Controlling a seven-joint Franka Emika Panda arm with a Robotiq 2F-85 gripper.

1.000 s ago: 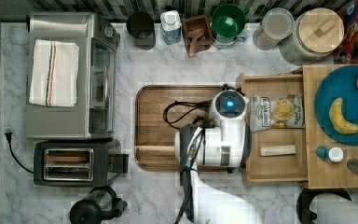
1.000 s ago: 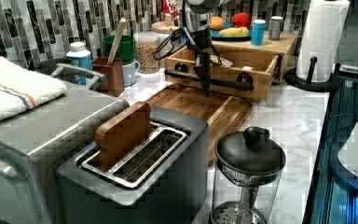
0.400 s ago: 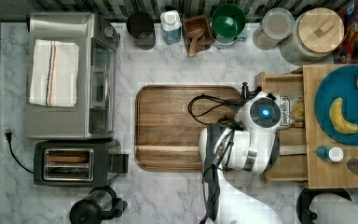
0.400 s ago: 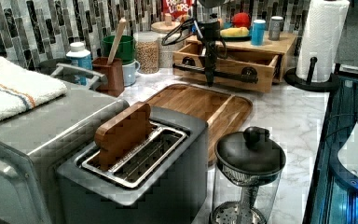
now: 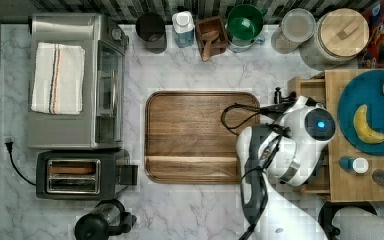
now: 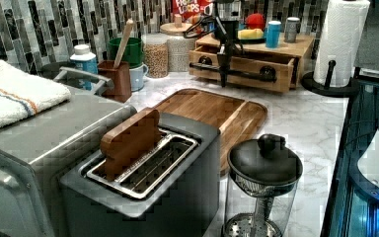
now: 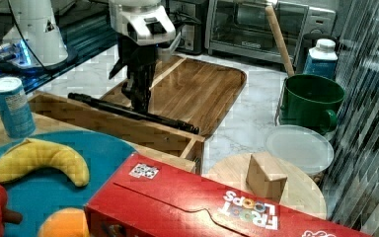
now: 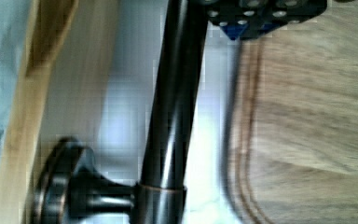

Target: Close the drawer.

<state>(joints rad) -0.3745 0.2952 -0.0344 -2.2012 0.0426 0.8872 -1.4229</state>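
White marble counter (image 5: pixel 195 210), dark mosaic tile backsplash (image 6: pixel 24 34), bright even light

The light-wood drawer (image 6: pixel 242 66) — black bar handle (image 7: pixel 133 113) across its front — stands slightly open.

Kitchen: marble counter (image 5: pixel 195 215), toaster oven (image 5: pixel 75 80), toaster (image 5: pixel 80 175), tiled backsplash (image 6: pixel 24 29), cereal box (image 7: pixel 217 207).

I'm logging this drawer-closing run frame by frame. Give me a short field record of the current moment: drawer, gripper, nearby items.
drawer: partly open beneath the light-wood board
handle: long black bar along the drawer front
gripper: at the handle, on the side facing the tray
tray: brown wood, on the marble counter in front of the drawer
on the board: blue plate with banana
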